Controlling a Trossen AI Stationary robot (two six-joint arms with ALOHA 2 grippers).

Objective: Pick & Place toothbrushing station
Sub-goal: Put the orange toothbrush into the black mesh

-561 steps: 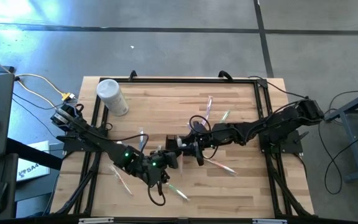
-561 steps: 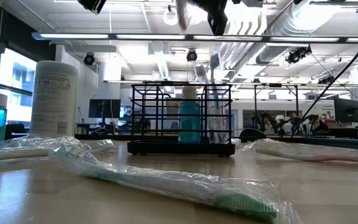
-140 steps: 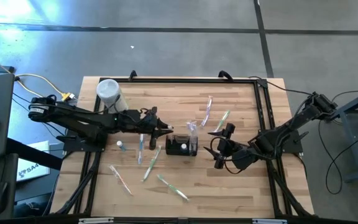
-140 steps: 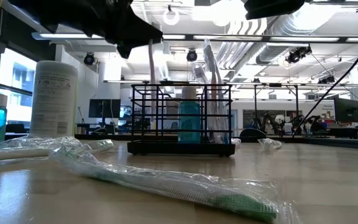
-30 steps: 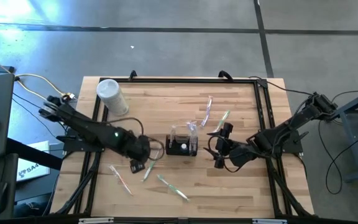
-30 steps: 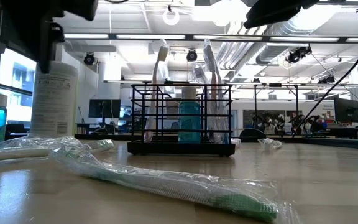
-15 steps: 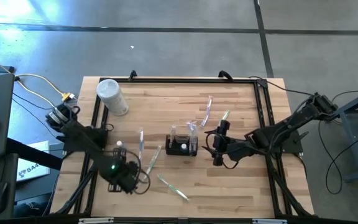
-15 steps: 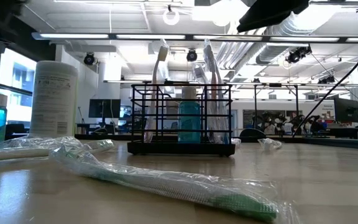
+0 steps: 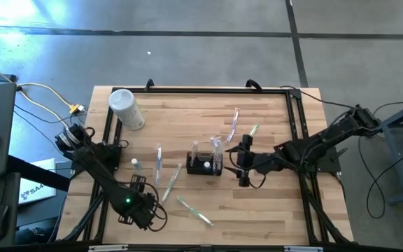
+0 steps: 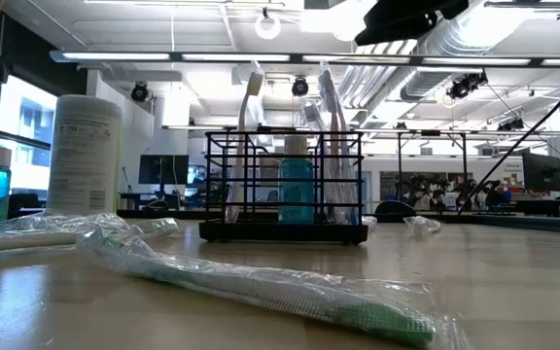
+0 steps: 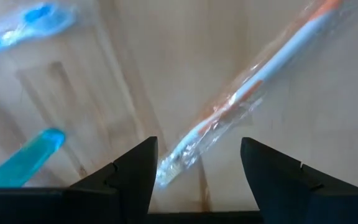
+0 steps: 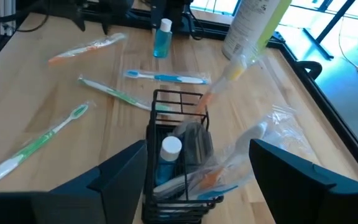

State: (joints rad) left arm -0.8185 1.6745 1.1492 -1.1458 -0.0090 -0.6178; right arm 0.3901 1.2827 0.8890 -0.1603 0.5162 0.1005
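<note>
While both arms are working the desk, we're seeing the toothbrushing station sitting upright near the desk's centre, already partly loaded: in the low view a blue bottle and several wrapped brushes are standing inside its black wire frame. We're reading the left gripper as hovering low near the desk's front-left corner, fingers spread wide and holding nothing; its wrist view is looking straight down on an orange-handled wrapped toothbrush lying between the open fingers, so we're judging that as the next pick. Our right gripper is hanging just beside the station on the side toward the desk's right edge, also spread wide and empty, looking down into the caddy. Loose items are lying out: a small blue bottle and a blue brush toward the left edge, two green wrapped brushes toward the front edge, two more wrapped brushes toward the back-right. A white cylindrical container is standing at the back-left corner. We're judging the job as roughly midway, with several picks left.
</note>
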